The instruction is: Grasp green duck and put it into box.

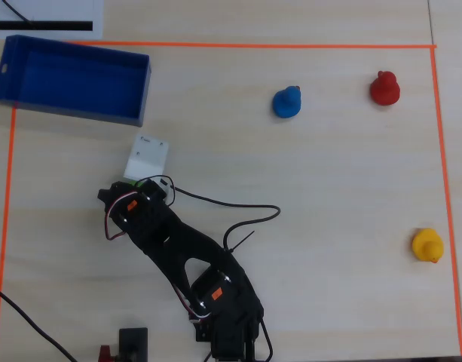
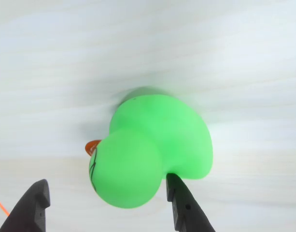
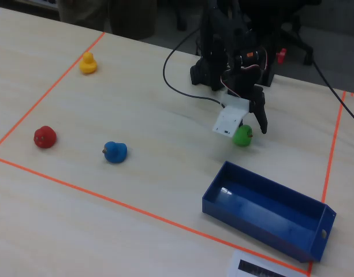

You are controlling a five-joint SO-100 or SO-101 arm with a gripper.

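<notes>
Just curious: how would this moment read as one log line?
end effector: open, straddling green duck | duck: on table, not gripped | box: empty | phase: pre-grasp

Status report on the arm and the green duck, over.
Gripper open, fingers astride green duck, not clamped. Duck on table, outside box. Path to box clear.
</notes>
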